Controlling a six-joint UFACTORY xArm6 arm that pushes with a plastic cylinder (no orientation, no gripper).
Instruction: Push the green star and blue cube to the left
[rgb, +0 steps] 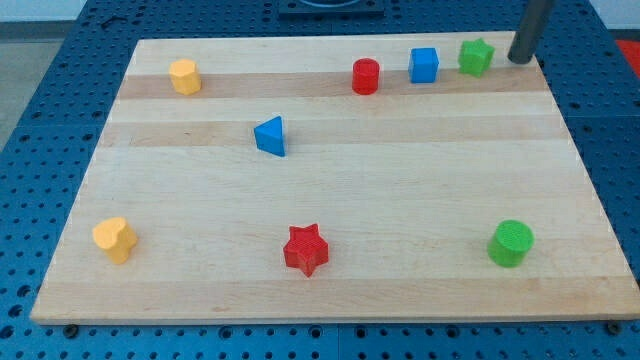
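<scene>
The green star sits near the view's top right on the wooden board. The blue cube is just left of it, with a small gap between them. My tip is at the board's top right edge, a short way right of the green star and not touching it. The rod rises out of the view's top.
A red cylinder stands left of the blue cube. A blue triangle, a yellow hexagon, a yellow heart, a red star and a green cylinder lie elsewhere on the board.
</scene>
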